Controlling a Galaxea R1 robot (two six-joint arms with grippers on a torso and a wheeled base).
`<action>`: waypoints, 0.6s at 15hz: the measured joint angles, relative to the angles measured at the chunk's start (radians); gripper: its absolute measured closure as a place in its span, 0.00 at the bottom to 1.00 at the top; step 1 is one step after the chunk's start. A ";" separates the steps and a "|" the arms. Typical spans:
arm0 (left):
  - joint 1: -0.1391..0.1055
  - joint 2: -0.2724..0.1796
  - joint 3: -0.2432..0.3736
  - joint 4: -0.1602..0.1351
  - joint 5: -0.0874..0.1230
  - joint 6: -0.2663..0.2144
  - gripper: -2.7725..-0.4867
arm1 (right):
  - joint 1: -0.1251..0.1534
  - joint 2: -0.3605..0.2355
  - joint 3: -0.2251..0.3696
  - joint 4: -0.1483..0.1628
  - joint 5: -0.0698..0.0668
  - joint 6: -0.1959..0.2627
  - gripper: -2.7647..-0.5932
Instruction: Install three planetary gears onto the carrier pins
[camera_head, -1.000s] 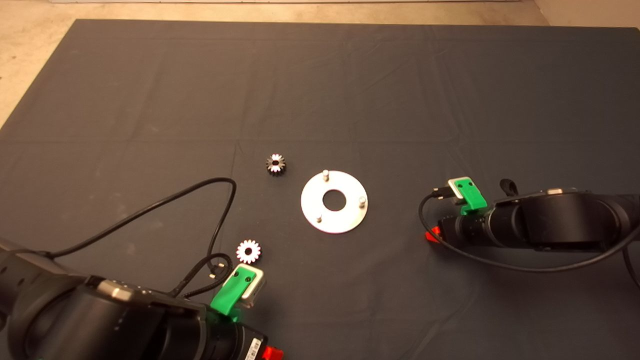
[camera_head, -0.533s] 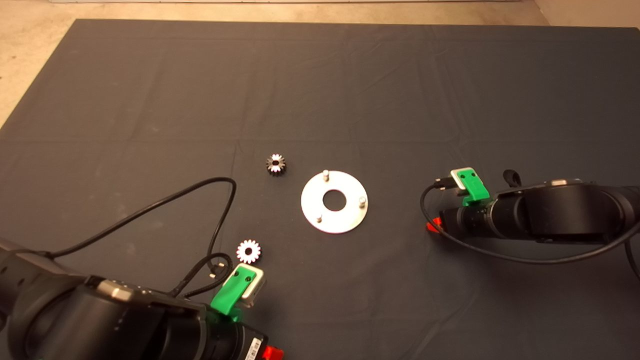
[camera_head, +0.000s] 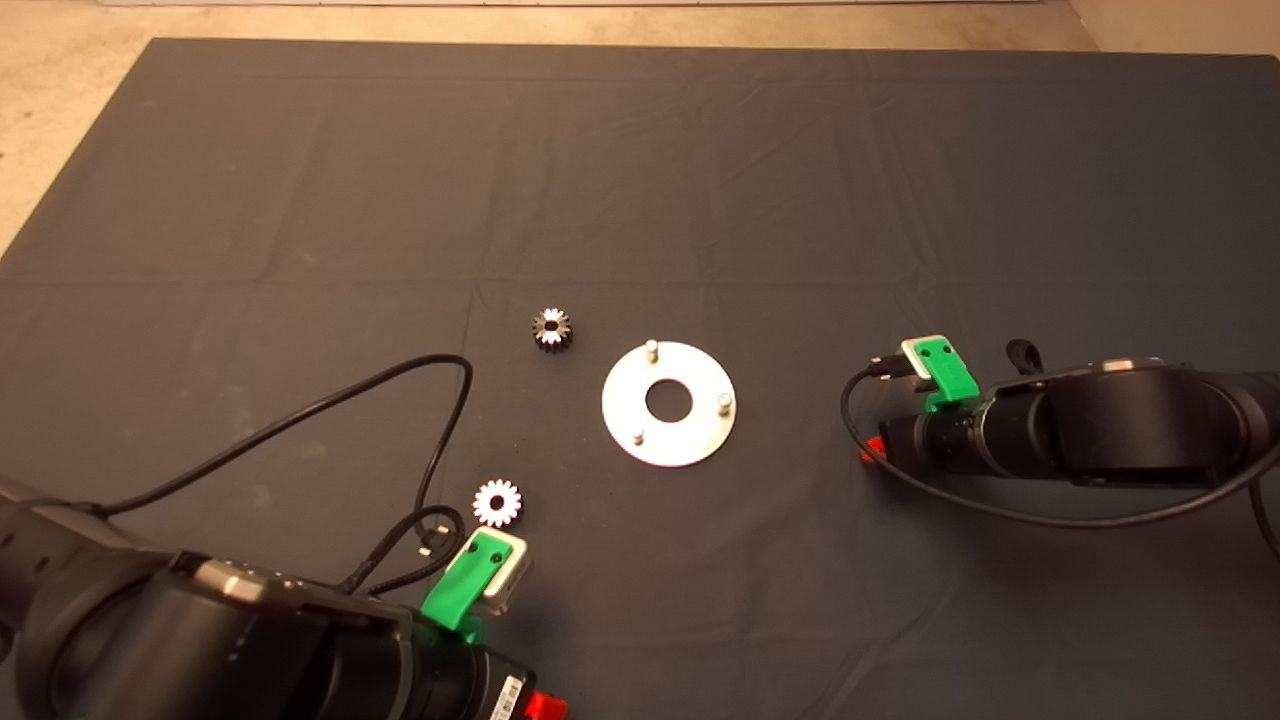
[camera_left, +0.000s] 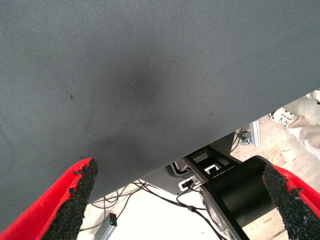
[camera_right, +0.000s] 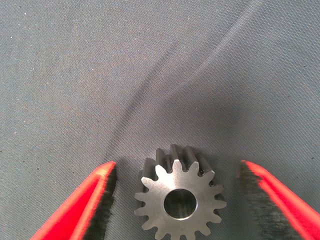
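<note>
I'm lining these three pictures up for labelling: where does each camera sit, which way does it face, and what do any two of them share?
Head view: above, facing down on the dark mat, shiny round metal disc, two small toothed metal gears; both black arms.
Left wrist view: on the left arm, facing mat edge and floor; left gripper, open.
Right wrist view: on the right arm, facing down at a third grey toothed gear between the open right gripper fingers.
Shared: the mat only; this gear is hidden overhead.

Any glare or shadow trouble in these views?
Head view: the disc and the near gear blow out white, while the far gear stays dark. Right wrist view: the gear between the open right gripper is sharp, with a soft shadow beside it.
</note>
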 joint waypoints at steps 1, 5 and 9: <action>0.000 0.000 0.000 0.000 0.000 0.000 0.18 | 0.000 0.000 0.001 0.000 0.000 0.000 0.50; 0.000 0.000 0.000 0.000 0.000 0.000 0.18 | 0.000 0.000 0.013 0.000 0.000 0.004 0.56; 0.000 0.000 0.000 0.000 0.000 0.000 0.18 | 0.000 0.000 0.026 0.000 -0.003 0.005 0.57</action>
